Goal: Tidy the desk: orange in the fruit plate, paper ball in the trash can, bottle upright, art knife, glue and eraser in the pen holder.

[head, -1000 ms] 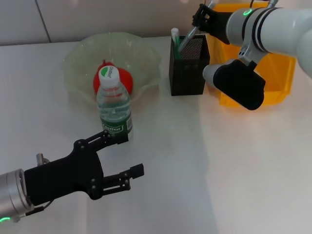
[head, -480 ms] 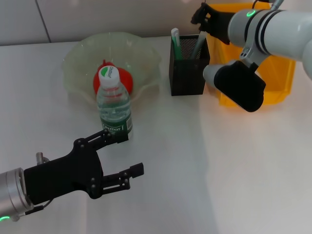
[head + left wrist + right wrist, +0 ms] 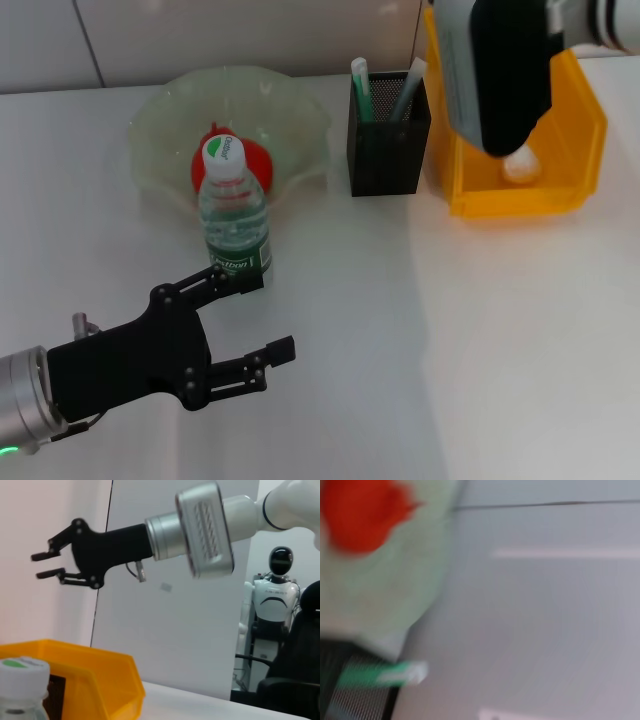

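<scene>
Yellow-orange plastic marks the trash can (image 3: 575, 150) in the head view, with the paper ball (image 3: 520, 165) lying inside. The orange (image 3: 255, 160) sits in the fruit plate (image 3: 160, 110); the bottle (image 3: 233, 215) stands upright just before it. The pen holder (image 3: 385, 140) carries two stick-like items; knife, glue and eraser cannot be told apart, so the tidying looks nearly complete. The left gripper (image 3: 262, 325) hovers near the bottle, fingers spread, grasping nothing.

Left wrist view: the right gripper (image 3: 47, 564) hangs high above the bin, fingers parted and empty.

Right wrist view: blurred; orange, plate and holder corner show, no fingers.
</scene>
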